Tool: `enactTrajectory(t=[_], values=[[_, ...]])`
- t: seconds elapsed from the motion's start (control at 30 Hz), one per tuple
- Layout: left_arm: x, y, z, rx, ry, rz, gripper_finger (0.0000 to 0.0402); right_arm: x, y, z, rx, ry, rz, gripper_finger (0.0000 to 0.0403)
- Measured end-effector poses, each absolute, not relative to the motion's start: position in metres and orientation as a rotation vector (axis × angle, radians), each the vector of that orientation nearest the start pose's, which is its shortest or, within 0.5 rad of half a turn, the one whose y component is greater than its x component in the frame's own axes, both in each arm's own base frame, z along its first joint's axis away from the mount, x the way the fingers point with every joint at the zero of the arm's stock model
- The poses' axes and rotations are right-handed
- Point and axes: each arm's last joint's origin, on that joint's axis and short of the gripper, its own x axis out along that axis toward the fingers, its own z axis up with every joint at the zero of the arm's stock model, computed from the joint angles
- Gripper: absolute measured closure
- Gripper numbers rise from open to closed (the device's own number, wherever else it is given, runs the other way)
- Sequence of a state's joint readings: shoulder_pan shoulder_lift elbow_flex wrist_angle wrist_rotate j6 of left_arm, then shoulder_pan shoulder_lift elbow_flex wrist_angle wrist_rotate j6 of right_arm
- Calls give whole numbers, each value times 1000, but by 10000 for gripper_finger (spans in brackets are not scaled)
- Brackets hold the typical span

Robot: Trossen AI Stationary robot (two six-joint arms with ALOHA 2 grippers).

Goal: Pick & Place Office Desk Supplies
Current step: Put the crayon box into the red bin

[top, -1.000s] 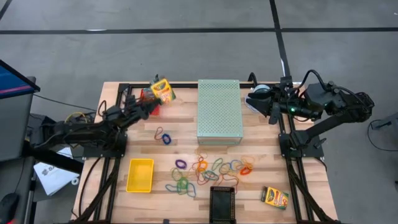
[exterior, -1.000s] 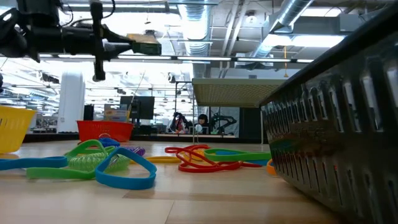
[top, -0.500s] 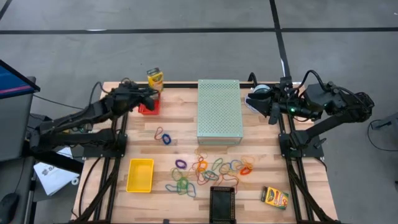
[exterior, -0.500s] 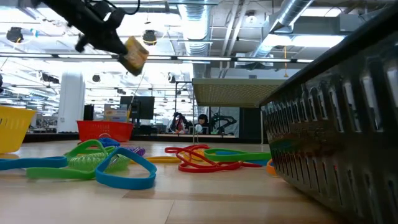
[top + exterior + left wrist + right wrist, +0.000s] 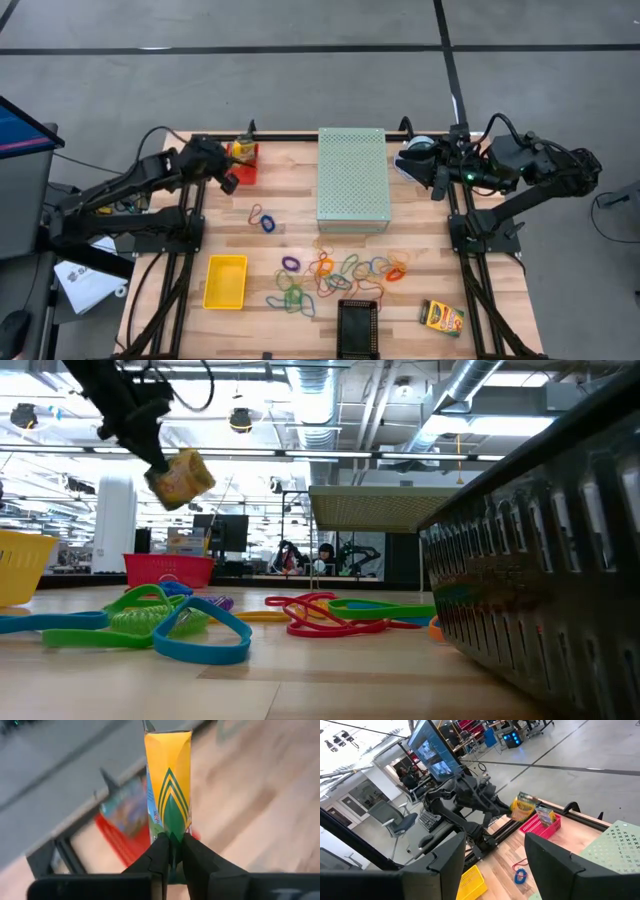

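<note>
One crayon box (image 5: 242, 149) I see clamped in the left pincer (image 5: 232, 163) above the red basket (image 5: 243, 172), upper left; right pincer (image 5: 412, 160) idle, fingers parted, upper right.

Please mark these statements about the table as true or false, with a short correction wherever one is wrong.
1. The left gripper holds a crayon box. True.
2. That box hangs over the yellow tray. False: it hangs over the red basket.
3. The right gripper holds a rubber band. False: its fingers are open and empty, beside the green perforated box.
4. A second crayon box lies on the table. True.
5. The rubber bands lie inside the black basket. False: they lie loose on the table.
</note>
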State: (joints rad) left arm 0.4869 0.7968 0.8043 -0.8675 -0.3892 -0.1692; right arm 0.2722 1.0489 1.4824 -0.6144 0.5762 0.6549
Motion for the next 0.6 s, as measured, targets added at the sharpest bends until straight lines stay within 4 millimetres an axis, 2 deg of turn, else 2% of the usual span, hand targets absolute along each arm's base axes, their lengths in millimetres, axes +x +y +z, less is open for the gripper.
enactTrajectory(t=[0.1, 0.23, 0.4, 0.6], values=[[124, 85, 269, -255, 933, 922, 374, 174, 32, 473, 572, 63, -346, 202], [135, 95, 262, -253, 965, 961, 373, 174, 32, 472, 569, 70, -346, 202], [141, 97, 250, -280, 1051, 964, 372, 173, 32, 471, 566, 77, -348, 202], [146, 95, 249, -230, 999, 1023, 371, 175, 33, 469, 560, 87, -352, 202]])
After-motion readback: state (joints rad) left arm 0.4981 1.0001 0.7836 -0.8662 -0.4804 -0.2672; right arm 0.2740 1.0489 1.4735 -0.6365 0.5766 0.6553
